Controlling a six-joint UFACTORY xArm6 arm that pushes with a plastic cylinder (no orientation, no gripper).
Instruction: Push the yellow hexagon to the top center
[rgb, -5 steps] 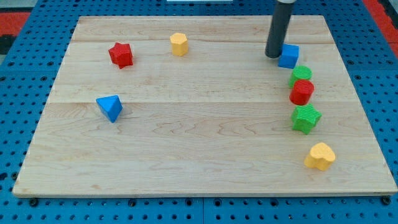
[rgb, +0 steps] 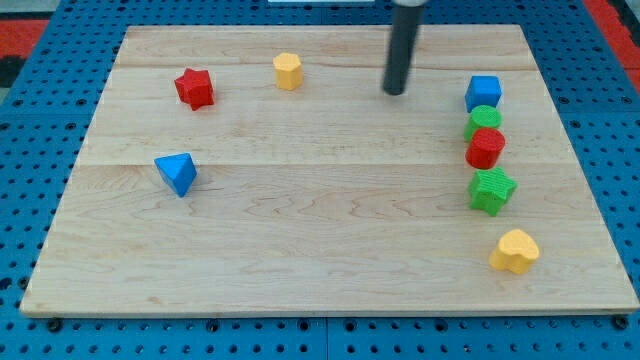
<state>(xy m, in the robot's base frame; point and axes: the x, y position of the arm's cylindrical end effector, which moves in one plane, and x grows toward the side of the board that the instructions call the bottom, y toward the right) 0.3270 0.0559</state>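
The yellow hexagon (rgb: 288, 71) sits near the board's (rgb: 300, 250) top edge, left of centre, with a red star (rgb: 195, 88) farther to the view's left. My tip (rgb: 394, 92) rests on bare wood to the hexagon's right, apart from it, holding nothing. A blue cube (rgb: 483, 93) heads a column of blocks at the view's right.

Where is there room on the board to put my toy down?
The big bare patch is the wooden board's middle and bottom, between the blue triangle and the green star. It is crowded down the view's right: blue cube, green block, red cylinder, yellow heart.
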